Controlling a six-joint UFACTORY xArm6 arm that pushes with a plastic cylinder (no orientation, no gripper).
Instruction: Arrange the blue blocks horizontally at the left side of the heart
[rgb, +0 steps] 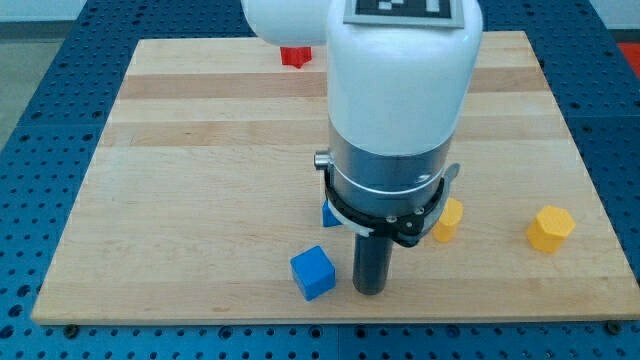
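1. No jaws are fitted, so no spread or pinch can be reported; my tip (371, 290) is seen resting on the table (200, 200), just right of a blue cube (313, 272) near the view's bottom edge.
2. A second blue block (329, 214) is partly hidden behind the arm, its shape not told.
3. No heart is clearly made out; a red block (295, 56) at the view's top is half covered, so the row is judged not yet arranged.
4. Two yellow blocks (447, 218) (550, 228) are seen at the view's right.
5. The pale wooden table is laid on a blue perforated surface (40, 70).
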